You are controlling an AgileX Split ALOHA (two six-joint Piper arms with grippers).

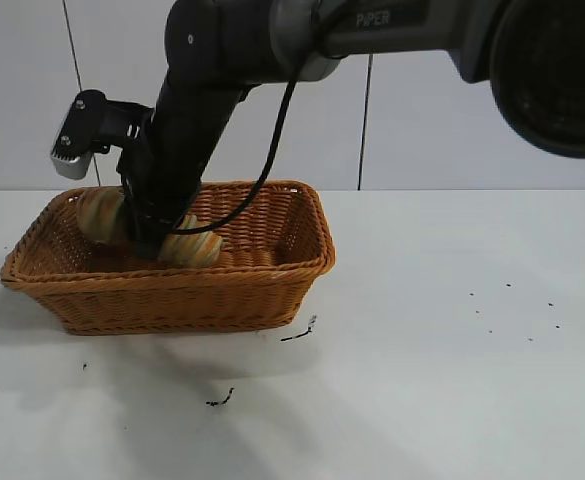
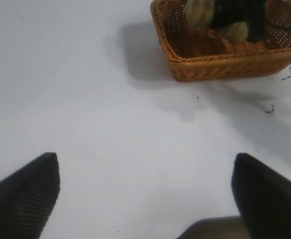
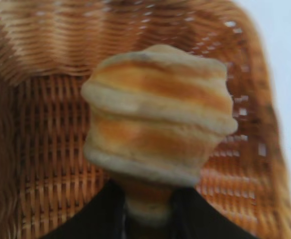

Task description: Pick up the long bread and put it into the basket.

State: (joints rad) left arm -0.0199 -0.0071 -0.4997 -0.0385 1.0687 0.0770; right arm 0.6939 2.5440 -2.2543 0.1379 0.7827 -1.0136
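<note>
The table (image 1: 452, 380) filled the lower part of the exterior view, white, with a few dark specks to the right and near the centre. The right arm (image 1: 232, 60) reached in from the upper right of the frame and down toward the left, into the basket (image 1: 172, 300), which sat at centre left of that view. The right gripper (image 1: 150, 225) was inside the basket, clenched on the bread (image 1: 192, 245); in the right wrist view its dark fingers (image 3: 100, 209) pinched the middle of the loaf, with wicker behind it on every side. Whether the bread touched the basket floor could not be told. The left gripper (image 2: 145, 194) stood open over bare table at the bottom of its own view, well apart from the basket at the upper right there. The carrying looked all but done; what remained, by this reading, was to let go and lift the arm clear.
</note>
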